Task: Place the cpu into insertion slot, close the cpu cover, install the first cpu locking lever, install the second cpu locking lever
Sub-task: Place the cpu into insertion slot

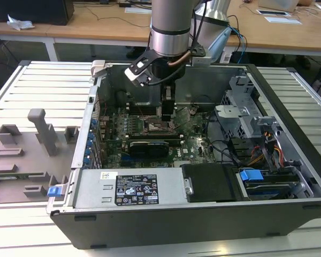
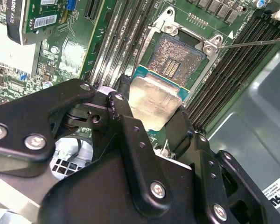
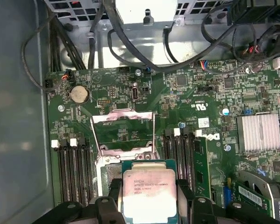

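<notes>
the cpu (image 3: 149, 192) is a flat square chip with a pale silvery metal top and a green edge. the fingers (image 2: 177, 128) of the gripper (image 2: 150, 103) are clamped on two opposite sides of it. the chip sits over the edge of the open insertion slot (image 2: 177, 58).

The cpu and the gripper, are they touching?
Touching. In the first wrist view the gripper presses its black fingers against two opposite edges of the cpu, with no gap either side.
</notes>
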Available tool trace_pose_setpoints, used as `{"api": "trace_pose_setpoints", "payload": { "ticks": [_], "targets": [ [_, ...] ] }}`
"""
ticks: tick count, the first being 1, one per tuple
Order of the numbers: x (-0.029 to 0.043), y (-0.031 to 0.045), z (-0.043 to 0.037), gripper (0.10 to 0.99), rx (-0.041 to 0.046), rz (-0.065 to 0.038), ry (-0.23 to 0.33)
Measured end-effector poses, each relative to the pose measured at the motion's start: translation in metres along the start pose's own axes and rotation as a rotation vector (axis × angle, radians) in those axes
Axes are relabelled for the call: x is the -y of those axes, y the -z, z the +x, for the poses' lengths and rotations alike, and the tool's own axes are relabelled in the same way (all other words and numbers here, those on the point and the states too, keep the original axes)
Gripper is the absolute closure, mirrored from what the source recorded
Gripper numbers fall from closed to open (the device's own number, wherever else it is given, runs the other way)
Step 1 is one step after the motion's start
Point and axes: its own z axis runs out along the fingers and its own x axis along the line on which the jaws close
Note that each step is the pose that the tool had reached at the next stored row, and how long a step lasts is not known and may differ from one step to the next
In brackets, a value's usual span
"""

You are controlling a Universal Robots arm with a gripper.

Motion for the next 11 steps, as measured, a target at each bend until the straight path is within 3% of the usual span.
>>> {"api": "trace_pose_setpoints", "payload": {
  "ticks": [2, 5, 11],
  "targets": [
    [0.0, -0.0001, 0.0001, 0.541, -0.0009, 0.0, 0.018],
    [0.0, 0.0, 0.0001, 0.541, -0.0054, -0.003, 0.118],
    [0.0, 0.0, 0.0, 0.541, -0.0054, -0.003, 0.119]
  ]
}}
